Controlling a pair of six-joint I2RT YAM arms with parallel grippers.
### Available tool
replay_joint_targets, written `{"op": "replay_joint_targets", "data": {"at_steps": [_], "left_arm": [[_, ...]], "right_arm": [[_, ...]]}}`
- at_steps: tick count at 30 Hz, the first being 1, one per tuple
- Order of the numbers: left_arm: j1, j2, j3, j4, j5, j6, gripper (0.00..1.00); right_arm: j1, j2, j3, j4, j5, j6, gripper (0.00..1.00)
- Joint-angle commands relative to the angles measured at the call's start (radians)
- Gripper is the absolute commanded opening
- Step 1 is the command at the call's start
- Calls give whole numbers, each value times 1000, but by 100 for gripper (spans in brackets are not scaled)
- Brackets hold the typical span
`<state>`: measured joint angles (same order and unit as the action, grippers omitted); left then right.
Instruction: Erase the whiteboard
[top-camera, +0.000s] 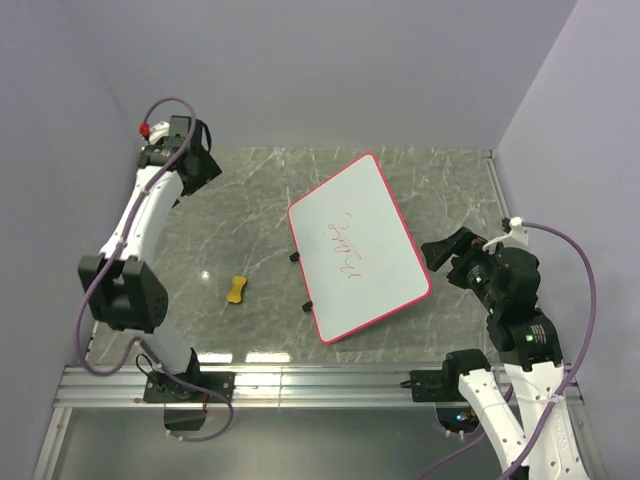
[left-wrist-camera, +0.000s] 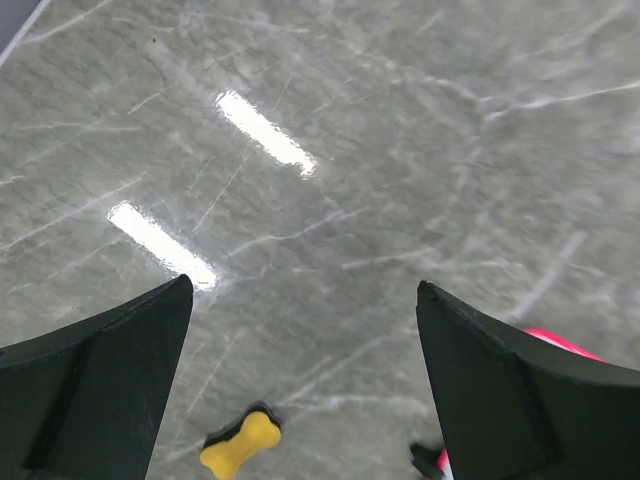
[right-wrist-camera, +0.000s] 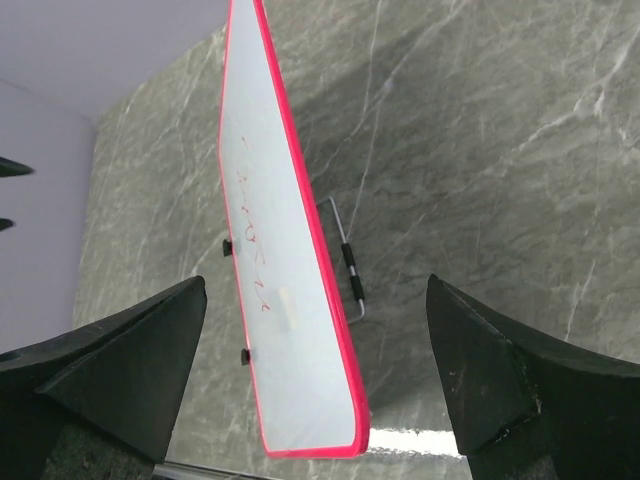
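Two hands hang released: the left hand (top-camera: 197, 163) at ten o'clock on the table (top-camera: 250, 200), the right hand (top-camera: 445, 250) at four. The whiteboard (top-camera: 360, 245), scribbled red, sits just three o'clock of centre, a yellow eraser (top-camera: 237, 290) at its eight o'clock.

The top camera is sitting high above and behind the arms. It is looking down on the whole table (top-camera: 240, 200), with the arm bases at 6 o'clock. The left wrist camera is hanging high over the table's 10 o'clock corner and looking down. It is sharing the eraser (left-wrist-camera: 240, 445) at 6 o'clock and a board (left-wrist-camera: 565, 340) corner at 5 o'clock with the top view. The right wrist camera is sitting nearer, looking along the board from its 3 o'clock side. It is sharing the red marks (right-wrist-camera: 255, 255) with the top view.
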<state>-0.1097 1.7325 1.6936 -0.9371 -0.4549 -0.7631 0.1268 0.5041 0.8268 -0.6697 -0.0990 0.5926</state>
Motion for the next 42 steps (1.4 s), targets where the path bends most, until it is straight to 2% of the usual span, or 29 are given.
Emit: {"op": "replay_joint_targets", "data": {"at_steps": [1, 4, 7, 11, 12, 13, 14, 17, 22, 26, 29, 37, 42], "left_arm": [[22, -126, -26, 50, 129, 28, 99], [34, -120, -122, 28, 282, 73, 99], [-13, -146, -225, 66, 320, 139, 96], [-88, -224, -462, 101, 326, 146, 77], [-97, -241, -507, 130, 344, 146, 60], [-108, -258, -547, 151, 366, 145, 53], [-110, -302, -627, 171, 387, 148, 52], [-119, -381, -719, 233, 446, 166, 56], [-139, -396, -768, 254, 482, 188, 64], [-166, -412, -801, 284, 507, 194, 81], [-174, -390, -798, 285, 490, 189, 87], [-176, -236, -798, 279, 418, 171, 87], [-176, -180, -804, 302, 423, 160, 85]], "right_arm": [[7, 8, 0, 19, -30, -17, 97], [7, 20, 2, 10, -50, -13, 96], [8, 33, -2, 2, -67, -2, 95], [7, 39, -2, -5, -67, 9, 93], [8, 37, -2, -7, -62, 10, 93], [7, 36, -2, -8, -58, 12, 93], [8, 30, -2, -8, -54, 15, 93], [7, 16, -11, -11, -51, 24, 93], [5, 2, -32, -19, -45, 30, 93], [7, -1, -35, -36, -33, 26, 93], [7, -6, -43, -41, -30, 24, 94], [7, -9, -37, -65, -28, 1, 93], [7, -21, -20, -103, -8, -19, 93]]}}
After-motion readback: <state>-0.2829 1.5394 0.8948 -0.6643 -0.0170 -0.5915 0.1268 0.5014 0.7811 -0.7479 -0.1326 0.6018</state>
